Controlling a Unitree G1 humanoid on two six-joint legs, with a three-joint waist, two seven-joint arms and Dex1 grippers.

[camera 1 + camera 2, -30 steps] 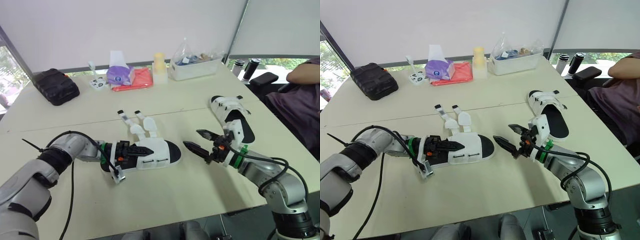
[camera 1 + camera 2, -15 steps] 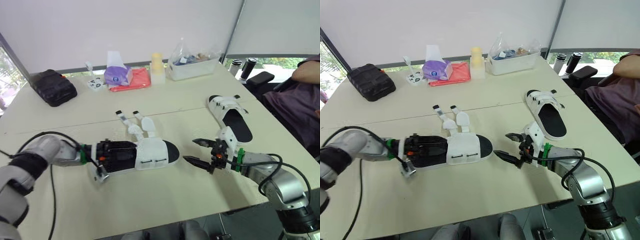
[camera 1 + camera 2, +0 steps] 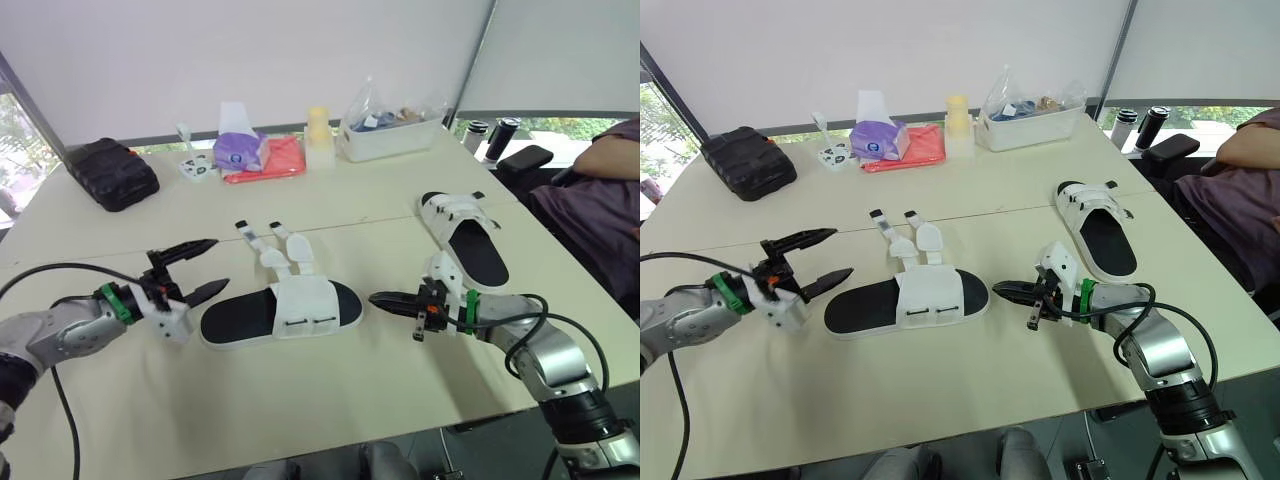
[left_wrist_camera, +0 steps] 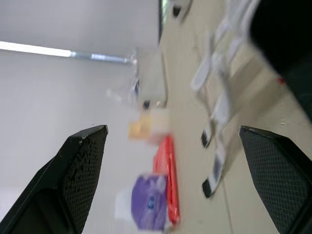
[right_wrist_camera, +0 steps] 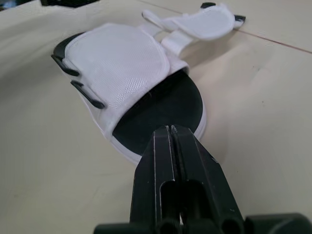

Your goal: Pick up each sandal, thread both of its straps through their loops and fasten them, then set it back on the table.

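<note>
A white sandal [image 3: 285, 308] with a black footbed lies flat at the table's middle. Its two loose straps [image 3: 268, 247] trail toward the far side. My left gripper [image 3: 221, 263] hovers open just left of the sandal's heel, apart from it, with nothing between its fingers [image 4: 82, 168]. My right gripper [image 3: 374, 297] is shut on nothing, its tip a short gap right of the sandal's toe [image 5: 161, 105]. A second sandal [image 3: 466, 236] lies further right, white straps over its far end.
Along the far edge stand a black pouch [image 3: 110, 172], a purple tissue pack [image 3: 238, 150] on a red cloth [image 3: 270, 160], a yellow cup [image 3: 318, 135] and a clear box [image 3: 390, 130]. A person's arm [image 3: 608, 150] rests at the right.
My left gripper has pulled leftward out of the sandal and opened, leaving it on the table. My right gripper's fingers have closed; its tip stays near the toe.
</note>
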